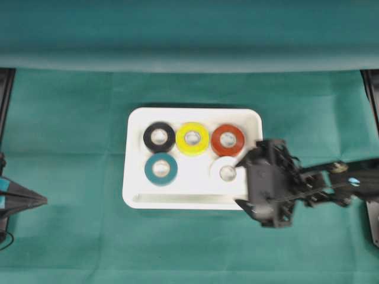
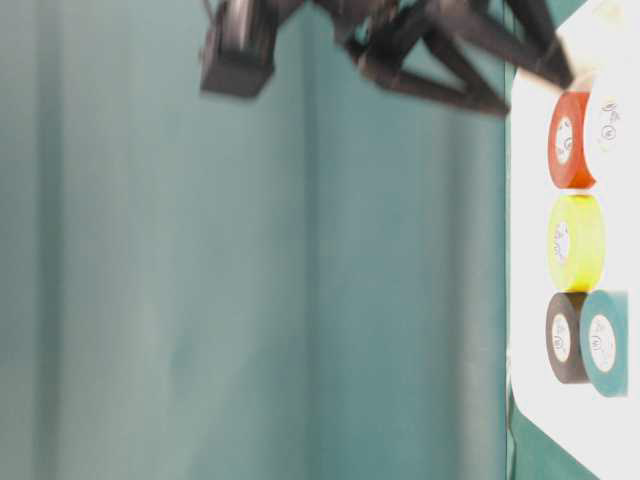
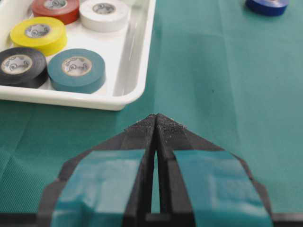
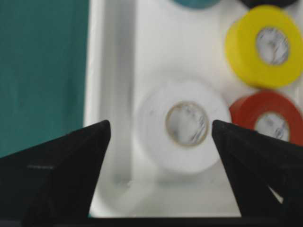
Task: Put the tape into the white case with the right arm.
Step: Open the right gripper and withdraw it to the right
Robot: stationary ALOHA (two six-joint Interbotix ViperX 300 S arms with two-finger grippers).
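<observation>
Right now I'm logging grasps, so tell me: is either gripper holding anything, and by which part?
Nothing is held. The right gripper stands open above the white tape, which lies in the white case. The left gripper is shut on nothing.

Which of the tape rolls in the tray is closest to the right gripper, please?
The white roll, lying flat beside the red roll; the right gripper is open directly above it.

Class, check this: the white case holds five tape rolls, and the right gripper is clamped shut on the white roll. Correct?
Not quite. The right gripper stands open above the white roll, not clamped on it, as the right wrist view shows. The white case does hold five rolls.
</observation>
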